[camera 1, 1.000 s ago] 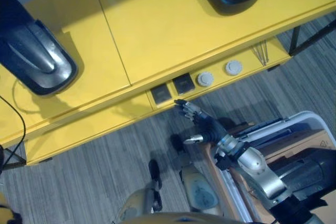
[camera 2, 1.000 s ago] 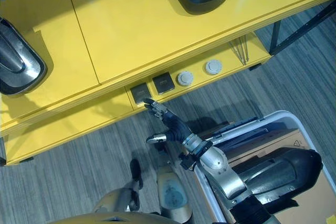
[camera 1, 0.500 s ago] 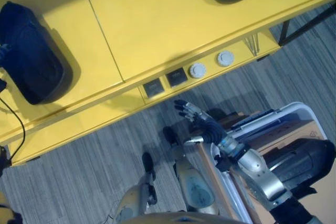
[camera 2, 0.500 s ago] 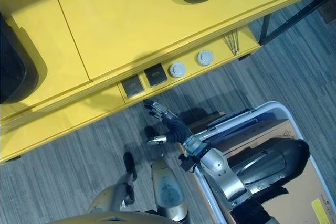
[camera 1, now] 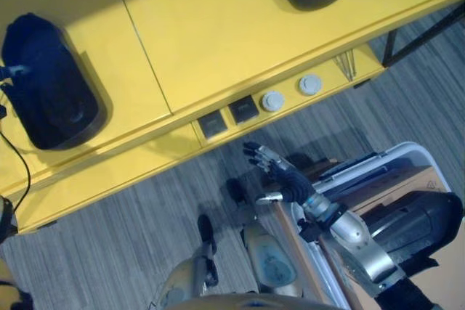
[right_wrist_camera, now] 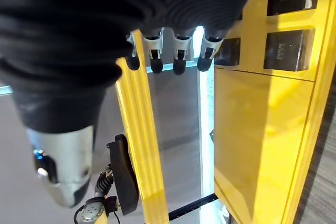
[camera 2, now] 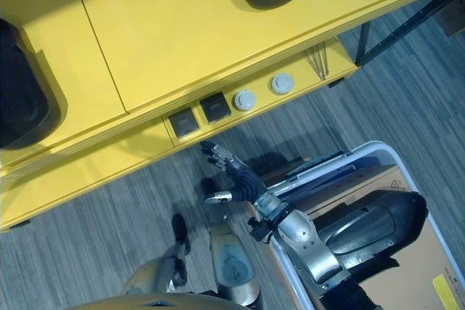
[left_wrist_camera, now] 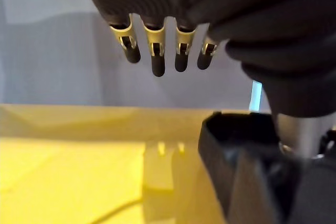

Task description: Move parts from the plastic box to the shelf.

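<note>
1. My right hand point(camera 1: 280, 172) hangs over the floor just short of the shelf point(camera 1: 218, 49), fingers straight and spread, empty; half a second ago it sat about the same.
2. Two dark square parts point(camera 1: 227, 117) and two white round ones point(camera 1: 290, 93) lie on the shelf's lower ledge at its 12 o'clock.
3. The plastic box point(camera 1: 407, 157), at 4 o'clock, holds a big dark part point(camera 1: 414, 226).
4. My left hand point(left_wrist_camera: 157, 51) is relaxed, open, beside a dark part point(left_wrist_camera: 236, 161) on the shelf.

right hand point(camera 1: 280, 174) open, empty, above floor | yellow shelf point(camera 1: 218, 41) ahead | plastic box point(camera 1: 407, 161) beside arm
</note>
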